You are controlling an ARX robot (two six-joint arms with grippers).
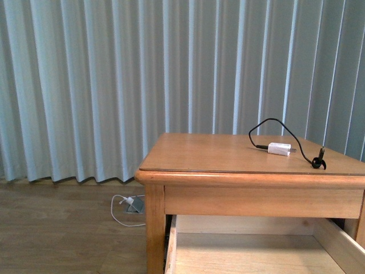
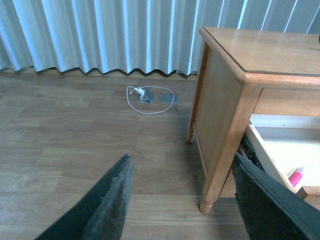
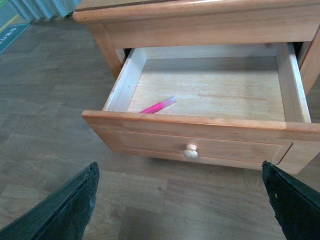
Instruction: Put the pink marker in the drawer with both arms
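Observation:
The pink marker (image 3: 157, 106) lies inside the open drawer (image 3: 200, 137), near its front left corner on the pale bare-wood floor. A bit of the marker (image 2: 296, 177) also shows in the left wrist view. The drawer (image 1: 239, 251) is pulled out from the honey-coloured nightstand (image 1: 251, 171). My right gripper (image 3: 180, 200) is open and empty above the floor, in front of the drawer's round knob (image 3: 190, 151). My left gripper (image 2: 180, 200) is open and empty, beside the nightstand's front left leg (image 2: 225, 155).
A white charger block with black cable (image 1: 279, 149) lies on the nightstand top. A white cable and floor socket (image 2: 147, 96) sit on the wooden floor by the pale curtains (image 1: 142, 74). Neither arm shows in the front view.

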